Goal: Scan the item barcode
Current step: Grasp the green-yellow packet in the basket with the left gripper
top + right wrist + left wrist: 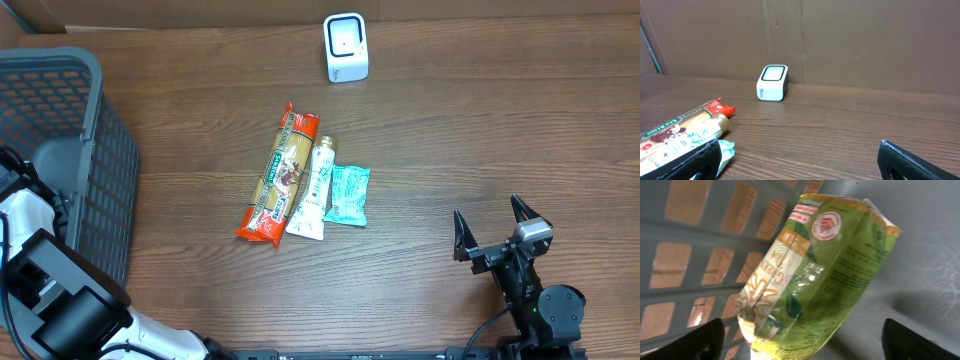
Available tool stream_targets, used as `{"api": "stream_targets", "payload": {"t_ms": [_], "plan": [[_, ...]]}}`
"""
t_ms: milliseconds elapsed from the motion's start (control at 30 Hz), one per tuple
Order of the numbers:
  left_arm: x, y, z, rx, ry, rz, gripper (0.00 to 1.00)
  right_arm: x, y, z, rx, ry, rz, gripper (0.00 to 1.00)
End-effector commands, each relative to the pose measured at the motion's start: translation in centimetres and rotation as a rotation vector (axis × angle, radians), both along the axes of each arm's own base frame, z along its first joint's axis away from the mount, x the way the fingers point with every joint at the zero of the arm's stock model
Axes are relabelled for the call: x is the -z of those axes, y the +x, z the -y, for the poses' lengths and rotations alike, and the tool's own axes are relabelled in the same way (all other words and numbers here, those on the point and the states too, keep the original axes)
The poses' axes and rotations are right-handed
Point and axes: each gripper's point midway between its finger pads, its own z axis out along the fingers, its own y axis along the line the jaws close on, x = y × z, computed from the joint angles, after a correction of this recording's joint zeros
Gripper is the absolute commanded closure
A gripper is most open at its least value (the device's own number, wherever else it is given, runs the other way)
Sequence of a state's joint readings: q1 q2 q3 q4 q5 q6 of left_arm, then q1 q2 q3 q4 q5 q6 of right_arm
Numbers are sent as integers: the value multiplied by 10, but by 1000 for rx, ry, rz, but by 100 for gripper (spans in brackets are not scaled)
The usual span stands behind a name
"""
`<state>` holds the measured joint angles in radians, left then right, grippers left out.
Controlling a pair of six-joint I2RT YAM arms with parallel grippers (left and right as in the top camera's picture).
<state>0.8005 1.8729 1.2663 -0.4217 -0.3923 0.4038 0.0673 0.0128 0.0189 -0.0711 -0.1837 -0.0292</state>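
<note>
A green and yellow snack packet (815, 275) lies tilted in the grey basket (700, 245), filling the left wrist view. My left gripper (802, 340) hangs over it, open, with one dark finger on each side of the packet's lower end and neither touching it. I cannot make out a barcode on the face that shows. The white scanner (346, 47) stands at the back of the table and also shows as the scanner (772, 83) in the right wrist view. My right gripper (487, 212) rests open and empty at the front right.
The basket (60, 110) takes up the left edge of the table, with my left arm reaching into it. In the middle lie a long red and tan packet (280, 180), a white tube (312, 190) and a teal sachet (349, 194). A cardboard wall (840, 40) backs the table.
</note>
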Motion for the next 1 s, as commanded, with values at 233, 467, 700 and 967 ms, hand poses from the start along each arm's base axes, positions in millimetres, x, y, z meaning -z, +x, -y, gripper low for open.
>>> {"api": "stream_targets", "payload": {"t_ms": [233,467,700,967], "plan": [[56,-6,18,2,-163,-47,30,2,0,-3,-12,3,2,0],[67,-7,21,-40,-187,-41,62,2,0,-3,-12,3,2,0],[59,-6,23,-134,-189,30,96,2,0,-3,-12,3,2,0],[-18,10,30,-158,-166,219,96,2,0,-3,-12,3,2,0]]}}
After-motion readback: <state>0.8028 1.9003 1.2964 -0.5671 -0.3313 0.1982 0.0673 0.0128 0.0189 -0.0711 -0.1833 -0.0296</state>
